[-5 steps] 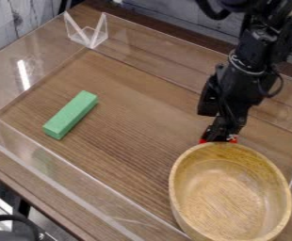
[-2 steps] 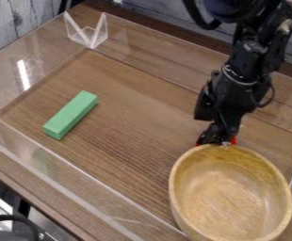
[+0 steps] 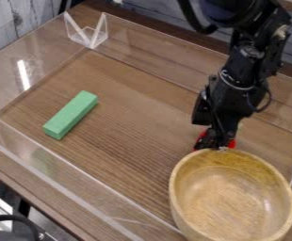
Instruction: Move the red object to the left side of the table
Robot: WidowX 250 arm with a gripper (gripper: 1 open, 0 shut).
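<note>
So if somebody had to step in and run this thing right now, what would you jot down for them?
Gripper: open, tilted steeply down over the red object, right beside the bowl's far rim. Only a sliver of red shows under the fingers, so whether they touch it cannot be told; nothing is gripped.
Red object: on the right part of the table, against the bowl's edge.
Green block: lying on the left part, apart from everything else.
Done: gripper brought down to the red object.
Left: close on it, lift, carry it across to the left side, probably near the green block, and let go.
</note>
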